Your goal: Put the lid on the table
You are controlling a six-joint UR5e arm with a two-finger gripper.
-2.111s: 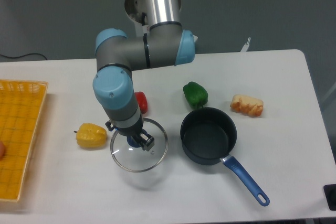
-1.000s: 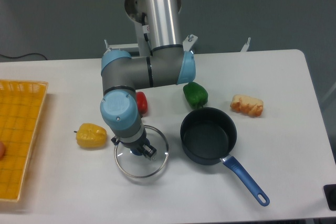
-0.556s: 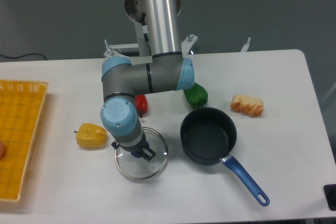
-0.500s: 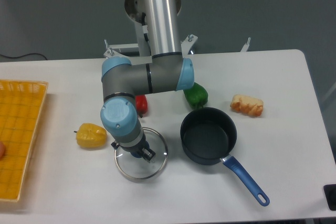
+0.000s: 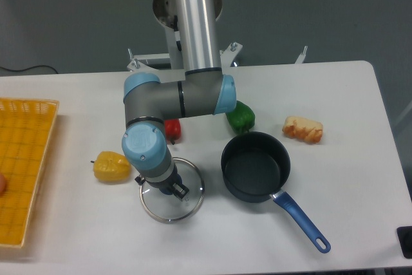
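A yellow pepper (image 5: 111, 166) lies at left; just right of it the lid (image 5: 172, 198) appears to rest flat on the table (image 5: 360, 114), off the pan (image 5: 256, 166) beside it; the gripper (image 5: 175, 189) sits at the knob, whether clenched or released I cannot tell; judged nearly done, only letting go and lifting away left.

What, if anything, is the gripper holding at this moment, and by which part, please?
The gripper is at the centre knob of the glass lid, which lies low over the table. Whether the fingers are clamped on the knob cannot be told.
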